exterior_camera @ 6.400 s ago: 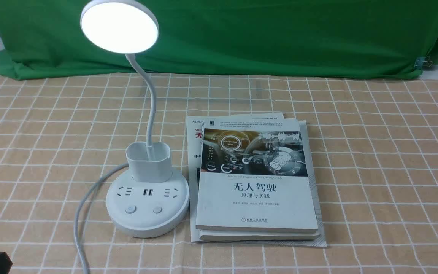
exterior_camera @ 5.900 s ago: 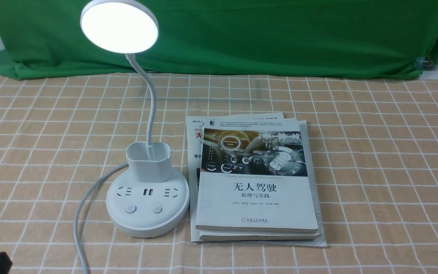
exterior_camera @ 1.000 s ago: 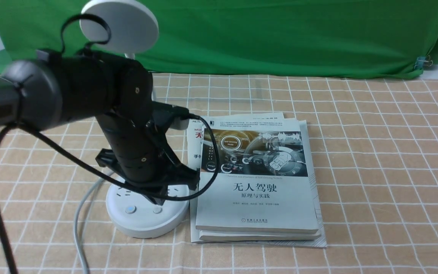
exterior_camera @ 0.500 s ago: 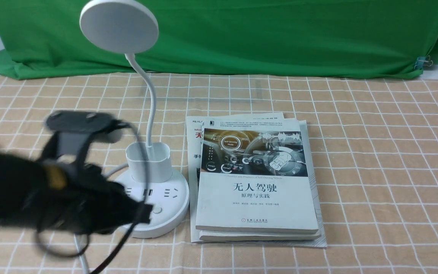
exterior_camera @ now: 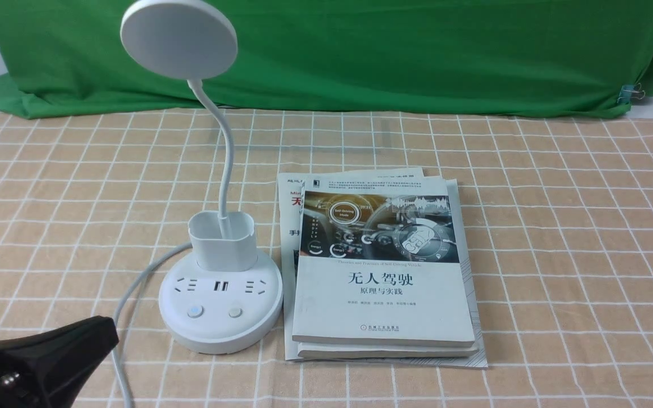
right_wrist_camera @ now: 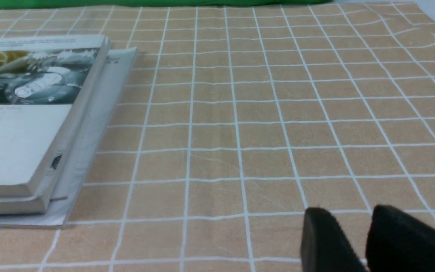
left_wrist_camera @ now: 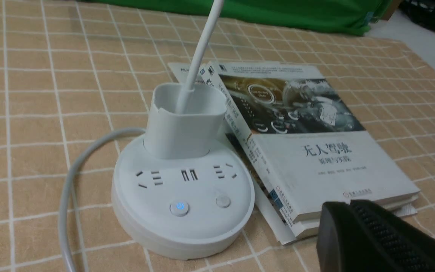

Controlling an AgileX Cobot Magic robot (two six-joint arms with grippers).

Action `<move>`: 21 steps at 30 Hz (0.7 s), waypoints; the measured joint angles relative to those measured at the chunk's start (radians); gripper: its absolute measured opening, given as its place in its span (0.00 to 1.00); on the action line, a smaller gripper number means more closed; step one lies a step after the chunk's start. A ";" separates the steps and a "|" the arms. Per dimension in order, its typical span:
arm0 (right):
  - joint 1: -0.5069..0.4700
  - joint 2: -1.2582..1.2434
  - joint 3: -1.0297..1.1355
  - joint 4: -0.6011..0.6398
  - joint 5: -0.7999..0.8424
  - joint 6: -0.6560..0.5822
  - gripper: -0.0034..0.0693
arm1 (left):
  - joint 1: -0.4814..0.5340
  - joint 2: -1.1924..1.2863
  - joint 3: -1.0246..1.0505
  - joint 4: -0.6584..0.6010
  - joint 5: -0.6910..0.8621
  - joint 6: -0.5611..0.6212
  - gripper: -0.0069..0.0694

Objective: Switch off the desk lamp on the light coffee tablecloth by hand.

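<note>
Front view: desk lamp [exterior_camera: 220, 309] upright, near the tablecloth's [exterior_camera: 559, 226] left front corner, head unlit. Left gripper [exterior_camera: 98, 334] at that corner, pinched together and empty, with the lamp just ahead and to its right. Right gripper [right_wrist_camera: 353, 215] well off toward the right edge, slim gap between fingers, closure unclear.

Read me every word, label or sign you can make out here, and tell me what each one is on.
"无人驾驶": title on the cover of the top book.
"原理与实践": subtitle just beneath it.
"天", red, cut off: cover of the lower book.
Top book's English line, dial labels and publisher line: too small to read.
Desk lamp: no words; the blue-lit symbol on one button is too small to read.
</note>
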 joint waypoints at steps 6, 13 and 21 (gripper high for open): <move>0.000 0.000 0.000 0.000 0.000 0.000 0.38 | 0.000 -0.015 0.000 -0.008 -0.001 0.000 0.11; 0.000 0.000 0.000 0.000 0.000 0.000 0.38 | 0.000 -0.015 0.000 -0.011 -0.001 0.000 0.11; 0.000 0.000 0.000 0.000 0.000 0.000 0.38 | 0.001 -0.023 0.008 0.021 -0.005 0.115 0.11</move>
